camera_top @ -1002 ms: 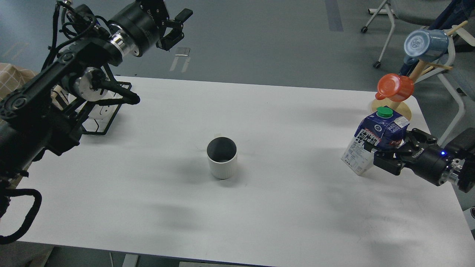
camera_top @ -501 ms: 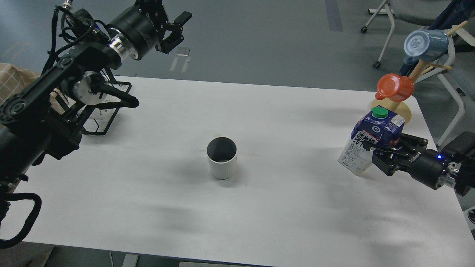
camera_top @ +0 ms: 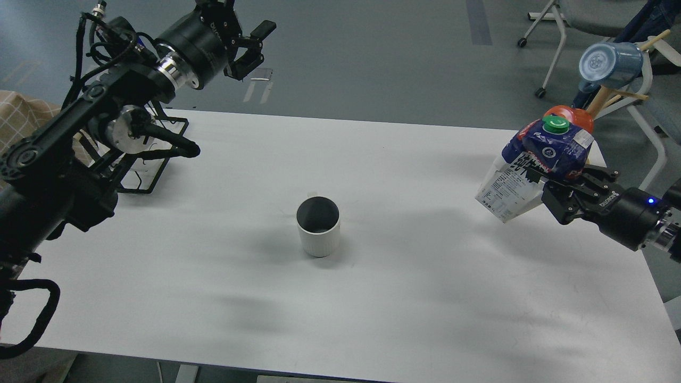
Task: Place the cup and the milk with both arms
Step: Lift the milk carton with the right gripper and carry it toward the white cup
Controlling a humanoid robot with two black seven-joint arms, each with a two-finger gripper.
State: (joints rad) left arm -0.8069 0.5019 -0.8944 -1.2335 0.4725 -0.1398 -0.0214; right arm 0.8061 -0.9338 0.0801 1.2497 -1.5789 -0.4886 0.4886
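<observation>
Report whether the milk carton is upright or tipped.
Tipped: the milk carton leans in the right pincer, green cap on.

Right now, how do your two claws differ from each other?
The right gripper is shut on the milk carton, holding it tilted above the table; the left gripper is open and holds nothing.
The right gripper sits at the table's right end, while the left gripper hangs high beyond its far left edge.
The left gripper is far from the white cup; the right one is also apart from it.
Both are black and two-fingered.
</observation>
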